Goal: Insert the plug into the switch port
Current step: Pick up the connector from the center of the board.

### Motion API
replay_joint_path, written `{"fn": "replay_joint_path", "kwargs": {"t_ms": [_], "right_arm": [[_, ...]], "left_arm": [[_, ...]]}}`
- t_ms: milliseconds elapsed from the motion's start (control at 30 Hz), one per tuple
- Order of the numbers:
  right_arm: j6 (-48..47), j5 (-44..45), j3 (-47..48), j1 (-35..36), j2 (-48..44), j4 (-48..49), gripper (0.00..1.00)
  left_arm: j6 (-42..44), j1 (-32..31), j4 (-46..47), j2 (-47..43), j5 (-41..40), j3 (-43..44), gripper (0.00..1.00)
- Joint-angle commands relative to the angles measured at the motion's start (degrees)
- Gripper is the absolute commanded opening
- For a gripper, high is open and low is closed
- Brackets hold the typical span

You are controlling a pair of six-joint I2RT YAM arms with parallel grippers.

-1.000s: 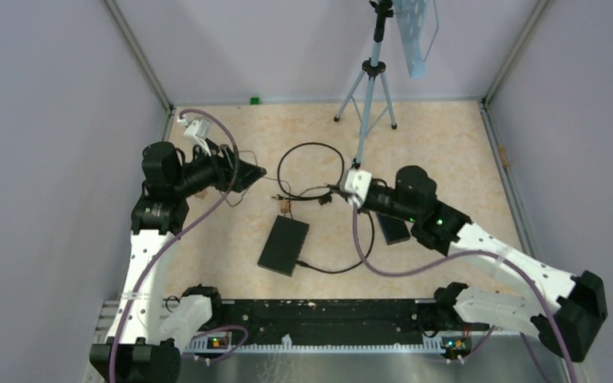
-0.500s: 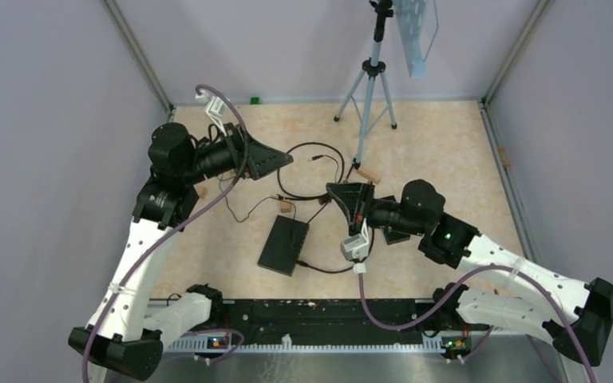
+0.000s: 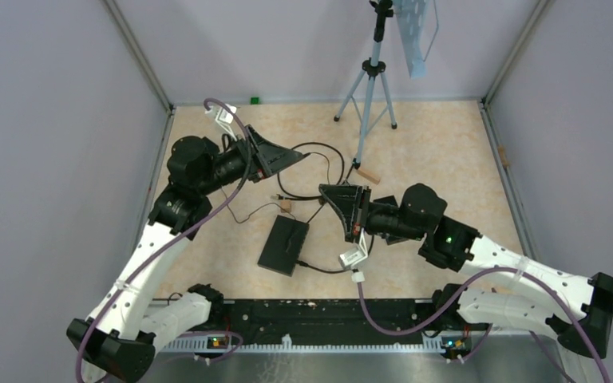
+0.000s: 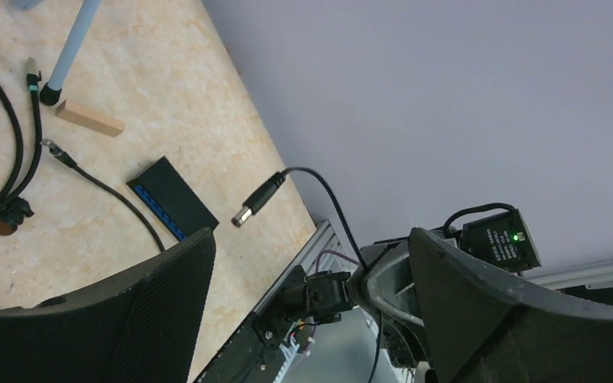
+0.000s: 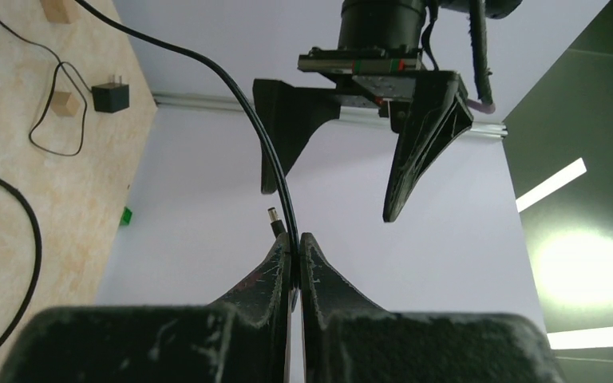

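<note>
Three wooden blocks [image 3: 367, 174], two flat black boxes [image 3: 283, 245], one tripod [image 3: 371, 80] and one barrel plug [image 4: 257, 201].

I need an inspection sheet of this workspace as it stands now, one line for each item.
Surface: beige table, no spill seen.
Job's things: plug held in the air, not inserted; switch flat on the table, blue port row showing.
Clutter: black box, wooden block, two smaller blocks, wall adapter.
Grippers: right gripper shut on the cable well back from the plug; left gripper open, empty, facing the plug.
Cables: cable loop loose on the table.
Surroundings: tripod, grey walls, green marker at the far edge.
</note>
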Motion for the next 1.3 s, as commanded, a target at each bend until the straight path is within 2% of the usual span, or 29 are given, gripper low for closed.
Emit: {"fn": "replay_joint_path", "kwargs": {"t_ms": [0, 333, 733, 967, 1133, 1267], "right_arm": [[-1.4, 0.4, 3.4, 2.8, -0.9, 1.8, 0.0], [-1.6, 0.9, 4.3, 5.8, -1.0, 2.9, 0.0], [0.2, 2.9, 2.9, 5.9, -0.2, 3.7, 0.0], [1.3, 4.0, 2.4, 5.9, 0.2, 4.1, 0.0], [1.6, 4.4, 2.2, 6.0, 0.1, 4.3, 0.0], [2.2, 3.6, 2.2, 5.9, -0.3, 4.5, 0.0]], "left_arm": [[-2.3, -1.1, 6.6, 0.6, -1.9, -0.8, 0.94], [-3.2, -2.5, 7.6, 1.4, -2.2, -2.6, 0.89], [-2.7, -2.9, 13.0, 0.1, 0.1, -4.4, 0.48], [-1.3, -3.0, 13.6, -1.1, 1.0, -5.1, 0.35], [-1.2, -3.1, 13.9, -1.9, 1.5, -5.3, 0.32], [-0.9, -3.1, 14.1, -2.1, 1.3, -5.1, 0.22]]}}
